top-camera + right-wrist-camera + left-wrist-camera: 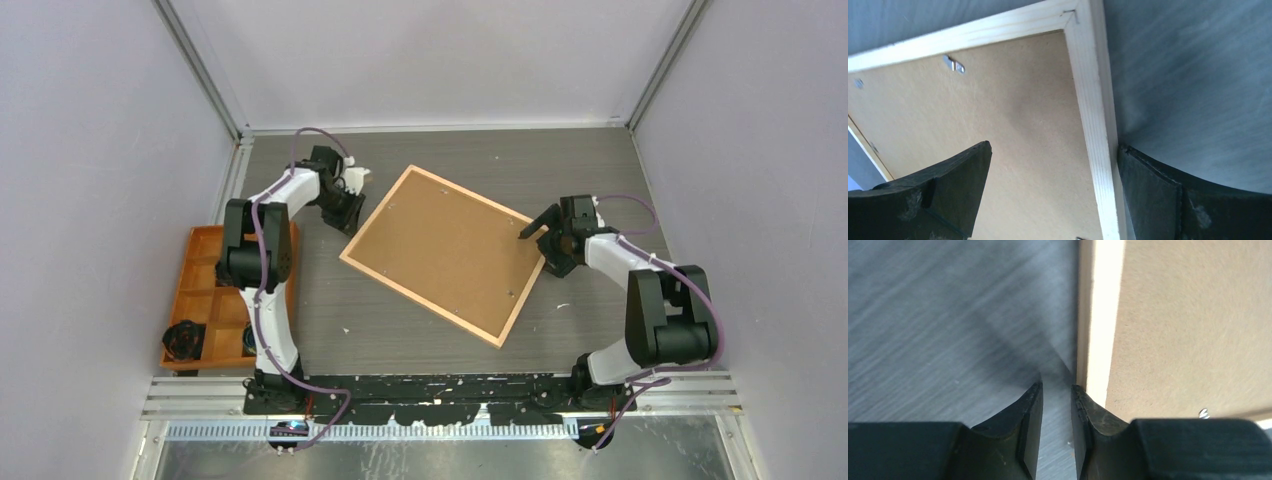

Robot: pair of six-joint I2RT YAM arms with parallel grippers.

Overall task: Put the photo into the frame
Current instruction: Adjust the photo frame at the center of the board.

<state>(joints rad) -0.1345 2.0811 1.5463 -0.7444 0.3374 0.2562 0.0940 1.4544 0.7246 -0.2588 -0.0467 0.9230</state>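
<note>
The frame point(419, 300) is laid back-up and askew at the centre of the overhead view, with the brown backing board point(445, 250) seated in it. The photo is therefore not seen, and whether it lies beneath cannot be told. The left gripper point(1056, 386) is set at the frame's upper-left edge, fingers narrow with only table point(948, 315) between them and one tip beside the wood, seemingly to nudge it. The right gripper point(1053, 147) is spread wide astride the strip at the right corner, gripping nothing, probably to brace that side.
</note>
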